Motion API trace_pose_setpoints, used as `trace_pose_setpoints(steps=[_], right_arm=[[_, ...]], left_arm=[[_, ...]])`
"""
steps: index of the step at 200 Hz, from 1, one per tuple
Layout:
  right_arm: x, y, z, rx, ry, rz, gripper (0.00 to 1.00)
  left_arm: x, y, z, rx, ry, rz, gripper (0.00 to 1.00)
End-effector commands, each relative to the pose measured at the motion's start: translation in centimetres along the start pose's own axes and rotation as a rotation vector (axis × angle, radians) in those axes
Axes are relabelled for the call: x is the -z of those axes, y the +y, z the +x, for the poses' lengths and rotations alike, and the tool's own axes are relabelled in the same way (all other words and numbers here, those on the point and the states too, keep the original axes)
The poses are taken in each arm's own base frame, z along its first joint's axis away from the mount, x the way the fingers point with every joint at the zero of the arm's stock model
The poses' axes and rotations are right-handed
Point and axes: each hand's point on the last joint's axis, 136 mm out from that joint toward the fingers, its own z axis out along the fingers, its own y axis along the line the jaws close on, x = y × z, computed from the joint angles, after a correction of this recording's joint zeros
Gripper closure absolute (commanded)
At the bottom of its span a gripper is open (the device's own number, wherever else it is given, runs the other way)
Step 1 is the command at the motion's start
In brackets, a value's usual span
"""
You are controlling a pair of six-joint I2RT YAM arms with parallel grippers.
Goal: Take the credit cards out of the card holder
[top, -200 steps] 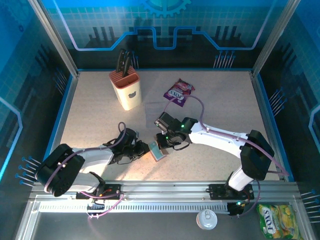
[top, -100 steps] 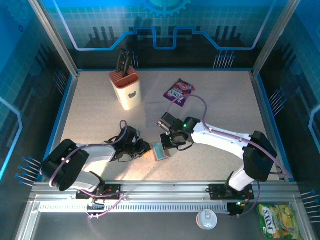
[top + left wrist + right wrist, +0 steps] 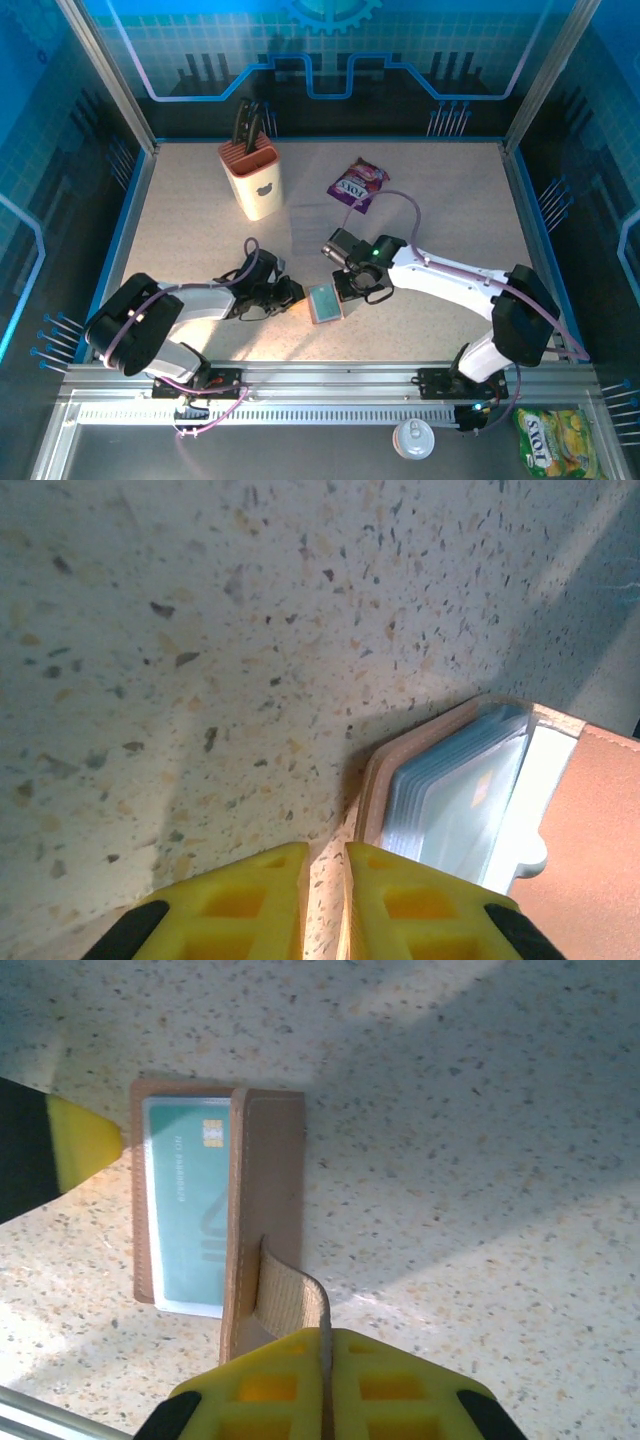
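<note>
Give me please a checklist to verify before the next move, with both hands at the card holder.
1. Right hand shut on the strap tab: ok.
2. Card holder open on the table, sleeve exposed: ok.
3. Teal card out of its sleeve: not ok.
4. Left hand firmly pinching the cover edge, fingers almost together: cannot tell.
5. Knife block and snack packet far from the work: ok.

Yellow fingers (image 3: 270, 1380), seemingly purple cables (image 3: 405, 197)
</note>
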Motion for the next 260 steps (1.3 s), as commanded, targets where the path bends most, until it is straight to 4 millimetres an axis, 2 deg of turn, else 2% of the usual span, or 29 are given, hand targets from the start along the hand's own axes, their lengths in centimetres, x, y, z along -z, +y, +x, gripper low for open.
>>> trace_pose_setpoints(steps=[1,65,102,177,224,260], right_arm=[[0.0,-2.7,1.0,0.006,0.029,0.080,0.93],[-1.1,-6.9,1.8,0.004,0.051,0.207,0.93],[-2.9,-7.9,2.6,0.012,0.088,0.246,0.94],[-6.3,-7.0,3.6,0.003,0.164,0.259,0.94],[-7.5,-3.9,3.6,-0.007,0.179,0.212,0.93],[-8.0,-2.5,3.6,-0.031,0.186,0.217,0.95]], left_arm=[[-0.6,0.1,0.6,-0.023,0.016,-0.034,0.82],[-1.1,-0.5,1.9,-0.040,0.033,-0.041,0.82],[-1.3,-0.6,2.2,-0.044,0.036,-0.047,0.82],[-0.6,-0.5,2.2,-0.064,0.025,-0.079,0.82],[0.0,1.0,2.2,-0.059,0.009,-0.122,0.82],[1.9,2.5,1.4,-0.022,-0.031,-0.129,0.82]])
